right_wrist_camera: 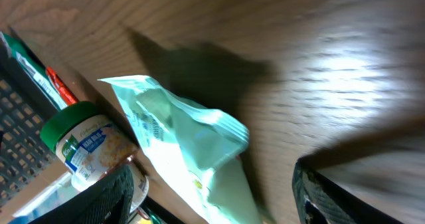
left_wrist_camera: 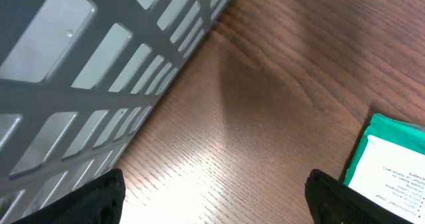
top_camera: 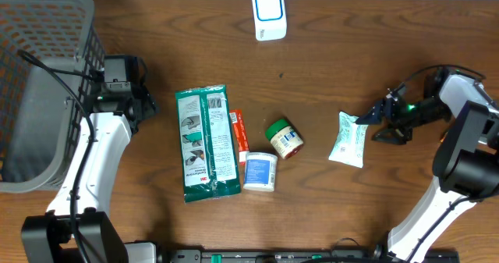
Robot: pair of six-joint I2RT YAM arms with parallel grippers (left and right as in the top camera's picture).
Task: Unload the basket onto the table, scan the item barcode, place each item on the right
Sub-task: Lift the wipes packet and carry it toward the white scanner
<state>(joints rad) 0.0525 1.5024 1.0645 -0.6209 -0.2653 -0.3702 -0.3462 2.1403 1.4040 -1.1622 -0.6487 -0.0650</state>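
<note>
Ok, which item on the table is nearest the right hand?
The pale mint pouch, lying alone right beside the right hand; the jar and big green pack sit clustered mid-table.

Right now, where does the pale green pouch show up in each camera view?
Overhead: the pale green pouch lies right of centre, at mid height.
Left wrist: not in it.
Right wrist: the pouch runs from centre-left down toward the bottom edge.
Shared landmark: the green-lidded jar, to the pouch's left in both the overhead and the right wrist view.
</note>
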